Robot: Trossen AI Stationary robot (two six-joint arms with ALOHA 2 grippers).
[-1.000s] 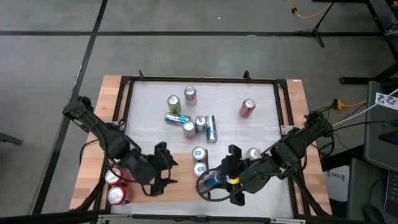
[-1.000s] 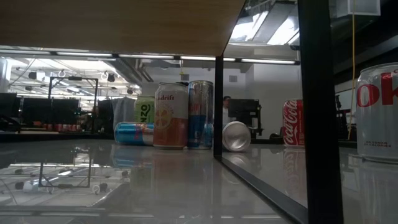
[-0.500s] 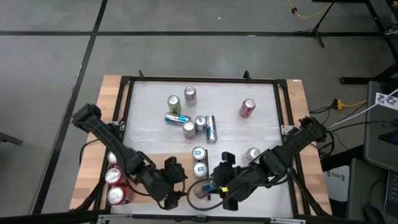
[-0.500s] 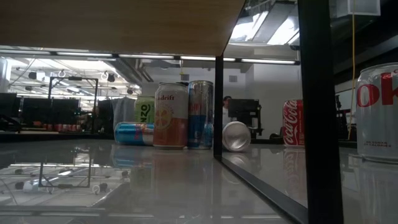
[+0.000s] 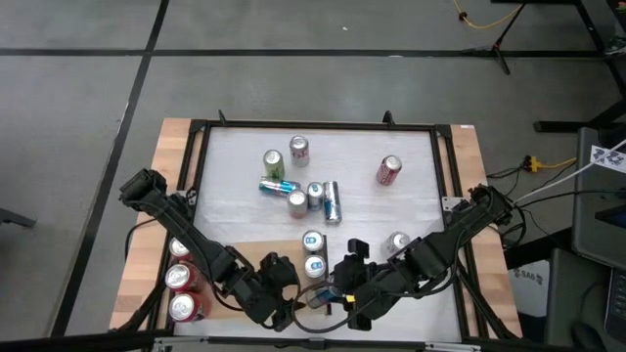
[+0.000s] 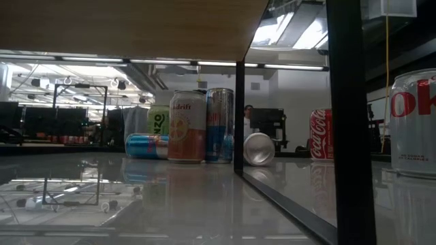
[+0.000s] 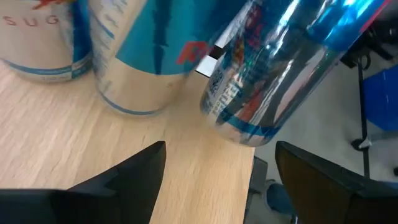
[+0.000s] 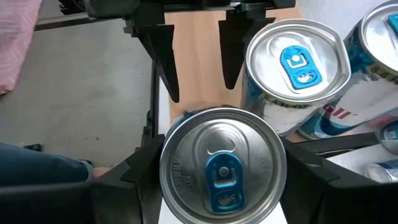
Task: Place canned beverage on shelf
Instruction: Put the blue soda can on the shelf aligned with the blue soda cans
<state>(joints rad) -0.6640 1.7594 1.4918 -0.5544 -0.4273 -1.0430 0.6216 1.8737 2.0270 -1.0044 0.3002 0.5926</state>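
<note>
We see right gripper (image 5: 335, 290) clamped on blue can (image 8: 222, 167), one finger each side, can tipped on side over near edge of shelf (image 5: 262, 256). Left gripper (image 5: 284, 303) faces it from left, fingers (image 7: 134, 168) spread with nothing between them, held can (image 7: 283, 68) just beyond tips. Two upright blue-tab cans (image 5: 313, 252) stand on shelf just behind. We count three red cans (image 5: 180, 289) at near left. Loose cluster of cans (image 5: 298, 186) sits on white table (image 5: 391, 210) farther back, one red can (image 5: 388, 170) far right.

Dim backlit low view, blurred close-ups
</note>
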